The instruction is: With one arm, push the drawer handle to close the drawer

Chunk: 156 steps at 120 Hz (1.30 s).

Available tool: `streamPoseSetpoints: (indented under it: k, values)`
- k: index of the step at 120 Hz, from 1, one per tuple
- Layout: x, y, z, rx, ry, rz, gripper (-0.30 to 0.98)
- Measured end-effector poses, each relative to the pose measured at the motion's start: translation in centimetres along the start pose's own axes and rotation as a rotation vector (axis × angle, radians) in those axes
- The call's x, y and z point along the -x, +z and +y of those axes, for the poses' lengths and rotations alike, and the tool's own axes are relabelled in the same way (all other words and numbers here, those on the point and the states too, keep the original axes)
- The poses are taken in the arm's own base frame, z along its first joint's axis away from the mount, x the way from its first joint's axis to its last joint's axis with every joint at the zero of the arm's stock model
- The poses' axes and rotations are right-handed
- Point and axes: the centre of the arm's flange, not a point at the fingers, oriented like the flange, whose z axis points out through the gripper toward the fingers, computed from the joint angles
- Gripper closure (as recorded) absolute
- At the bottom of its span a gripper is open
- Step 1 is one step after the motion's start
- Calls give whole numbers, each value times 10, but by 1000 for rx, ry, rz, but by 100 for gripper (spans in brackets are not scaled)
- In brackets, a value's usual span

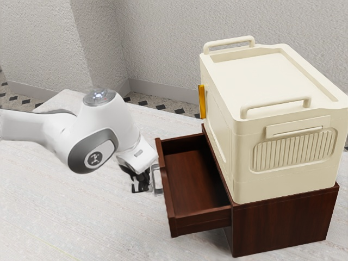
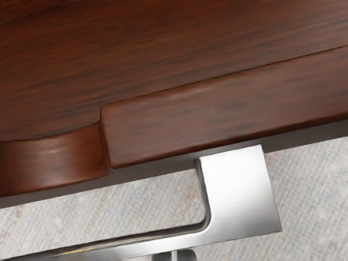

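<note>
Hand [image 2: 174, 255] pinched together beside the metal handle [image 2: 239, 190], probably stiff, slick; press its middle squarely, and the drawer [image 1: 190, 176], moderately heavy, should slide!

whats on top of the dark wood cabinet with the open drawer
A cream box sits on the cabinet. It covers nearly the whole top; only narrow edges show, so the surface beneath it can't be seen.

The drawer [image 1: 190, 182] is reddish-brown with darker grain, its handle [image 2: 242, 198] silver; the box [image 1: 266, 76] cream; the table [image 1: 60, 206] streaked whitish-grey
</note>
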Motion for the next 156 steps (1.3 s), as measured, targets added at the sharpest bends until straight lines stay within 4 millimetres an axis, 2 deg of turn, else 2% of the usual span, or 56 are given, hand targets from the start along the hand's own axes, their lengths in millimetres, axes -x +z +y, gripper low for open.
streamPoseSetpoints:
  k: [48,69,99,156]
  values:
    - [-54,2,12,-18,65,85,79]
    - [-74,-4,14,-37,78,131,79]
    - [-82,4,14,-44,61,172,79]
    - [-100,20,0,-61,45,247,79]
